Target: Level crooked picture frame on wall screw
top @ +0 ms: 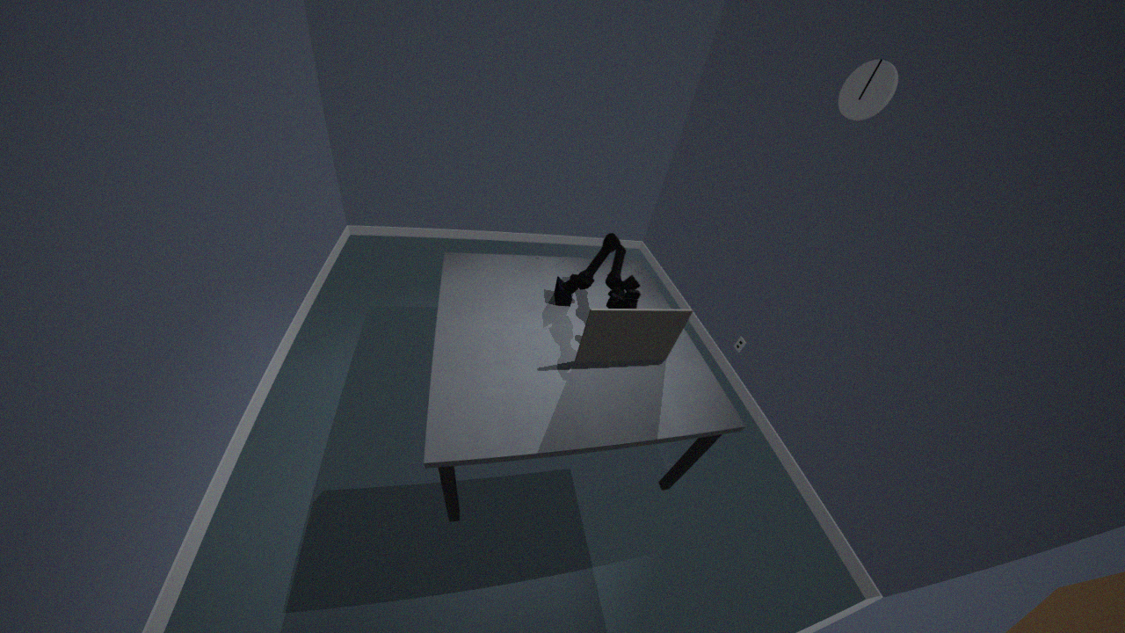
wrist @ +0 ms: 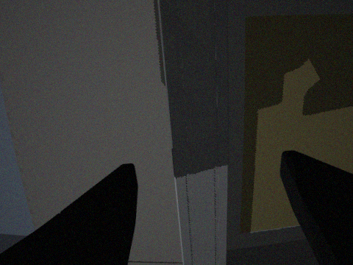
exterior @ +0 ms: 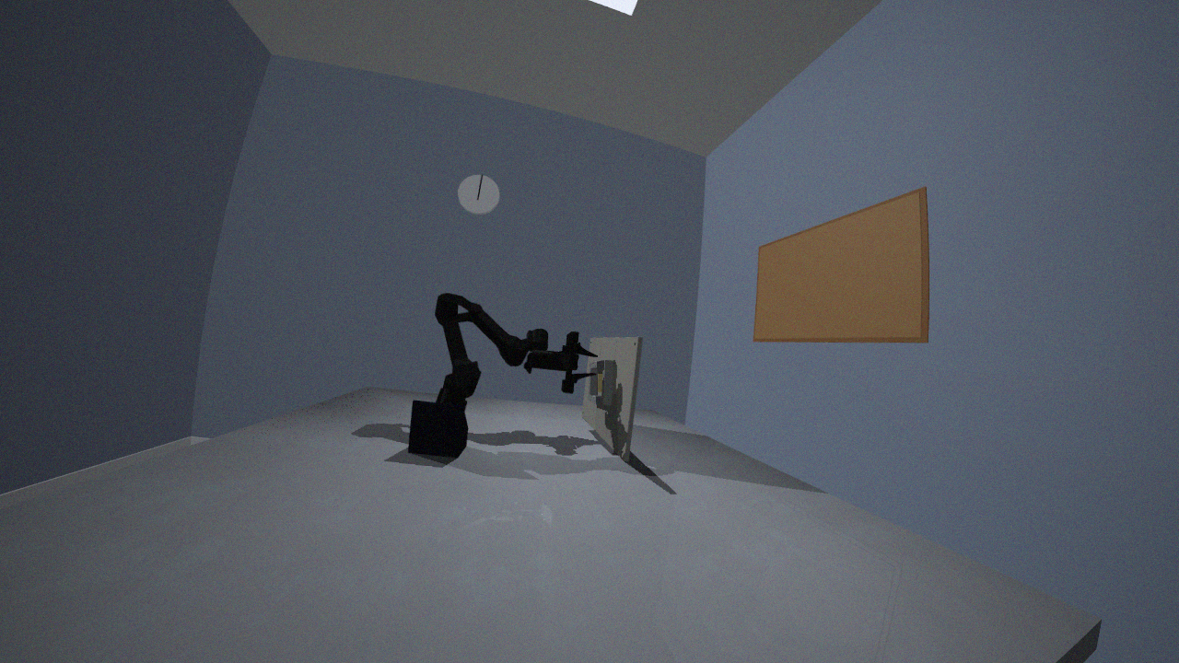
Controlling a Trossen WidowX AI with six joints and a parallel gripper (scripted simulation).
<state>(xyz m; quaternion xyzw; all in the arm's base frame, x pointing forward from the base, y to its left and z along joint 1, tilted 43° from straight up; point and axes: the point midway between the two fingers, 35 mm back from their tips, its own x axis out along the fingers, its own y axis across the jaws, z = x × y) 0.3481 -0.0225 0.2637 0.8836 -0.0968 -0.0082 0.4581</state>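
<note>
Blk parallel-jaw gripper [top: 622, 301] [exterior: 595, 365] [wrist: 209, 169] has its fingers spread w/ nothing pinched, tips near the front of the grey rectangular picture frame w/ yellow centre [exterior: 600, 382] [wrist: 200, 206]. Frame's on the upright pale flat panel [top: 629, 337] [exterior: 628, 370] [wrist: 92, 110], which stands on the light-grey tabletop [top: 487, 393] [exterior: 412, 560]. In wrist view, one finger's over the panel, the other over the yellow part; contact w/ frame unclear.

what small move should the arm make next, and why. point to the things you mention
Probably ease the claw [exterior: 595, 365] [wrist: 209, 169] forward: its fingers stand open, and in the wrist view they appear on either side of the frame's near side rail [wrist: 201, 217], with nothing gripped.
</note>
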